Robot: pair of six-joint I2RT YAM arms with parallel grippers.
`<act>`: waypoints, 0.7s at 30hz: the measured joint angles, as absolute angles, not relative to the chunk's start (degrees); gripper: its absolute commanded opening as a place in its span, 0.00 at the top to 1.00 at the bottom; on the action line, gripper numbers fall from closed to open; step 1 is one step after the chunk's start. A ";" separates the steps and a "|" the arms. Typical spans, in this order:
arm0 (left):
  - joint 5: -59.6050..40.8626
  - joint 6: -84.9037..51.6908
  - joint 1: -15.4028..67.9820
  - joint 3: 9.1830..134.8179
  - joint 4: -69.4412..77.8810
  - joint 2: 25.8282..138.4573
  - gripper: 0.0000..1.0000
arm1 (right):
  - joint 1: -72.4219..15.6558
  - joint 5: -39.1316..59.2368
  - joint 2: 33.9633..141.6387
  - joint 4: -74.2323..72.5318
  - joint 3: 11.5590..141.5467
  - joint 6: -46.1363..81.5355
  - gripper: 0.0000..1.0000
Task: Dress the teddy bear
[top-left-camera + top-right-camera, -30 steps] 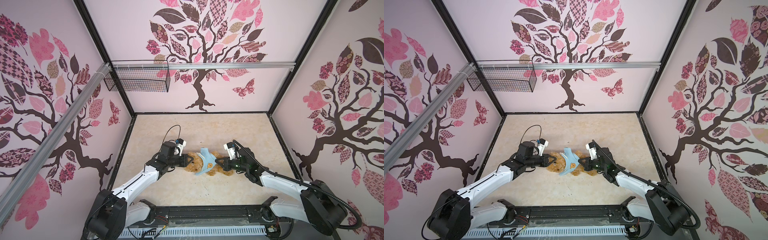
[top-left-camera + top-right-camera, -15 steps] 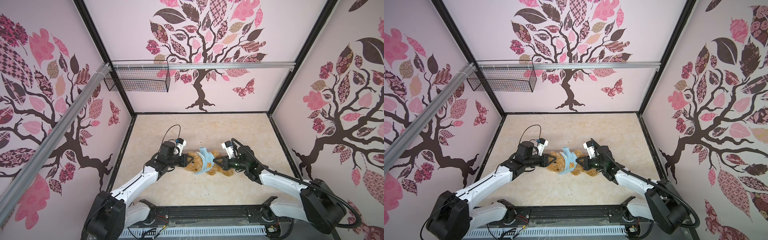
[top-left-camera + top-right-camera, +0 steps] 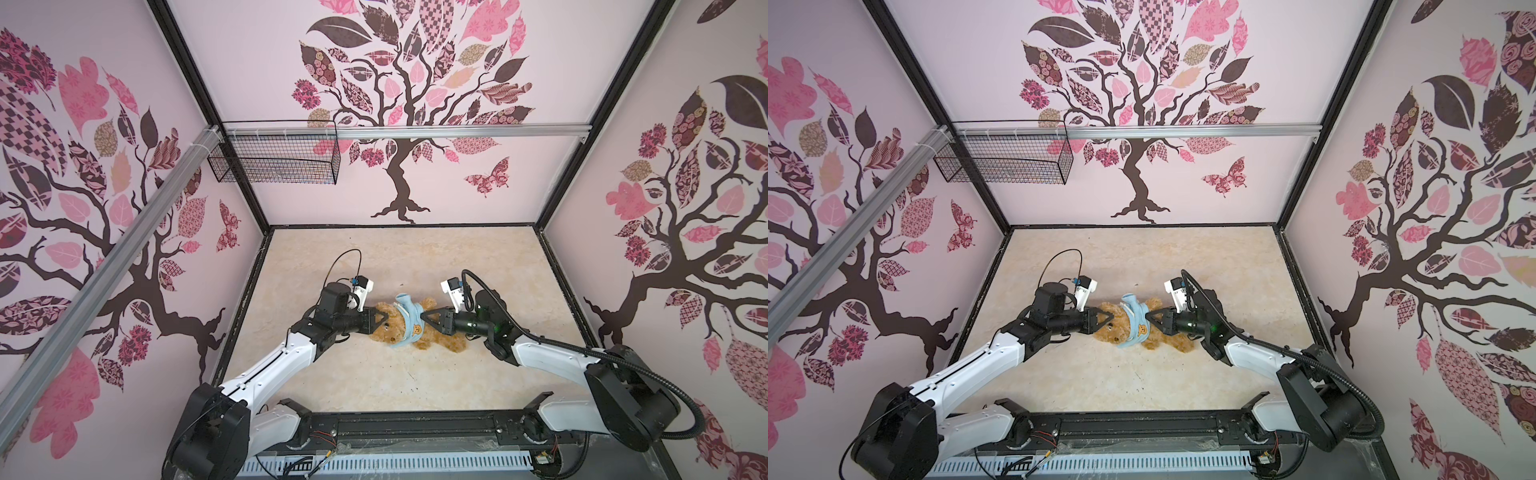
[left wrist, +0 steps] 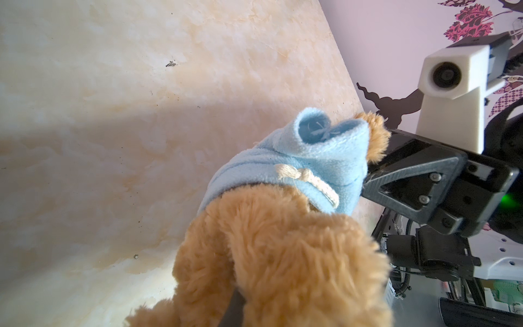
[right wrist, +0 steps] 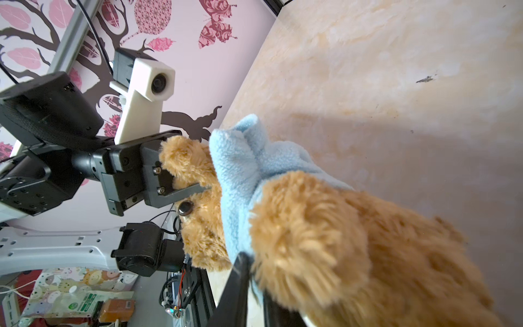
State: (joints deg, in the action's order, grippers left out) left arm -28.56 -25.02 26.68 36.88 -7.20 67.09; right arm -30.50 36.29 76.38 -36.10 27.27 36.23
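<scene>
- Beige marbled desk (image 3: 374, 386), dark-specked, carries the teddy bear (image 3: 444, 340).
- Pink tree-decal walls (image 3: 291, 199); wire basket (image 3: 274, 162) far left.
- Left gripper (image 3: 385, 318) jaws clench the bear's head; right gripper (image 3: 423, 316) jaws: cannot tell.

My left arm (image 3: 270, 365) and right arm (image 3: 552, 353) are white shells between black joint housings. Each ends in black triangular open-framed fingers held by silver screws (image 4: 435, 177): left gripper (image 3: 385, 318), right gripper (image 3: 422, 316). A white boxy camera (image 4: 452, 76) rides each wrist. A thin black cable (image 3: 351, 250) loops over the left; a ribbed black hose (image 3: 700, 415) trails the right.
</scene>
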 measured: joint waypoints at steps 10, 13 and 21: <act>-27.16 -25.26 27.05 36.88 -7.66 66.54 1.00 | -30.50 31.79 76.40 -36.64 25.36 38.68 1.00; -25.82 -25.10 27.05 36.86 -8.58 65.67 1.00 | -30.50 29.34 75.79 -34.65 24.99 38.52 1.00; -23.35 -22.70 27.49 36.86 -10.31 62.78 1.00 | -28.16 25.93 71.75 -30.24 24.40 37.93 1.00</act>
State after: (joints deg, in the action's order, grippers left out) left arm -23.35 -22.70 27.49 36.86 -10.31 62.78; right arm -28.16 25.93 71.75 -30.24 24.40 37.93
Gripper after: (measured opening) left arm 0.098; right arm 0.043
